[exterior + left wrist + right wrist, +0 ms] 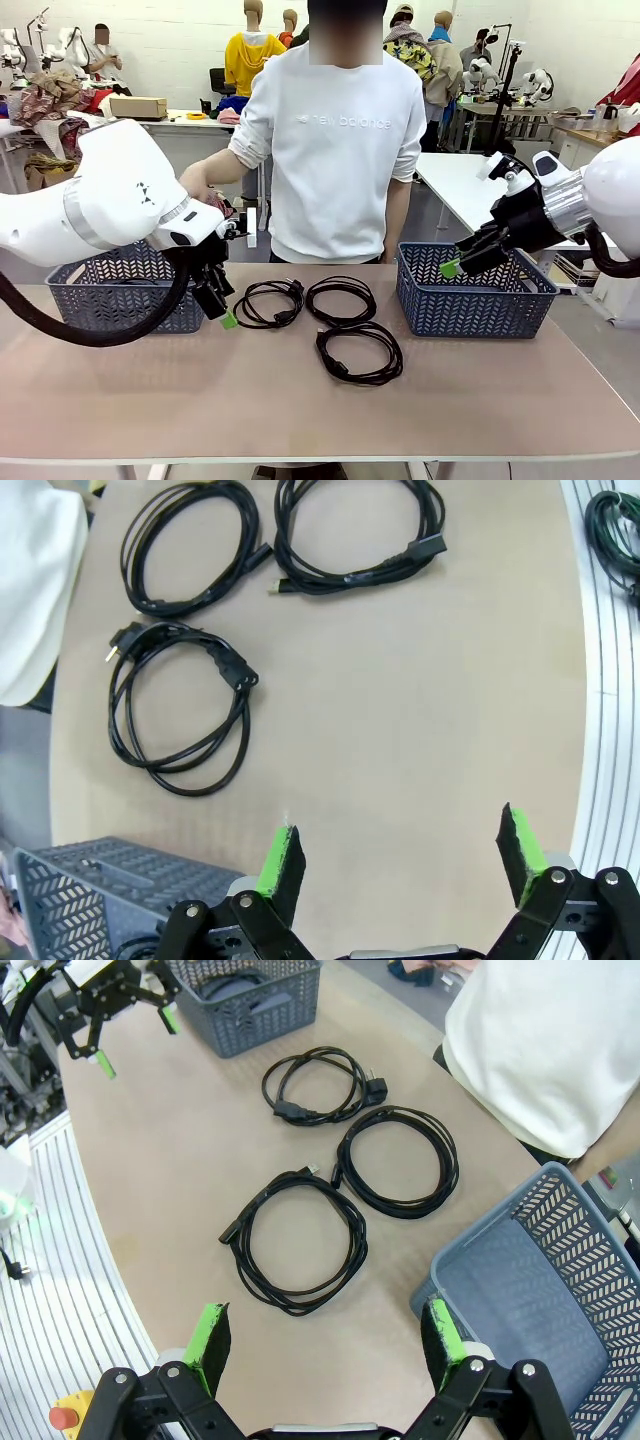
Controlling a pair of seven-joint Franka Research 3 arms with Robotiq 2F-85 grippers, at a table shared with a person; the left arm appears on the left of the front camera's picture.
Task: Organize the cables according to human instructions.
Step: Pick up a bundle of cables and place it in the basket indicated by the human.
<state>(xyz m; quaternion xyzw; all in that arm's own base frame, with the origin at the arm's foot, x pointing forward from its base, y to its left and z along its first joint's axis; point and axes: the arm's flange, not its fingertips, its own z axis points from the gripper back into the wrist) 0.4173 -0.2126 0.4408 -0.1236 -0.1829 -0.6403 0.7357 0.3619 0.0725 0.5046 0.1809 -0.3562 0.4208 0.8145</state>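
Front cam sits on the robot's side, a bit above the desk, looking straight across it at the person standing on the far side. Left wrist cam hangs close over the desk, aimed nearly straight down. Right wrist cam is higher and farther back, tilted across the desk, so it catches the near basket and the far basket. All three share the desk's middle with the three loose cables.
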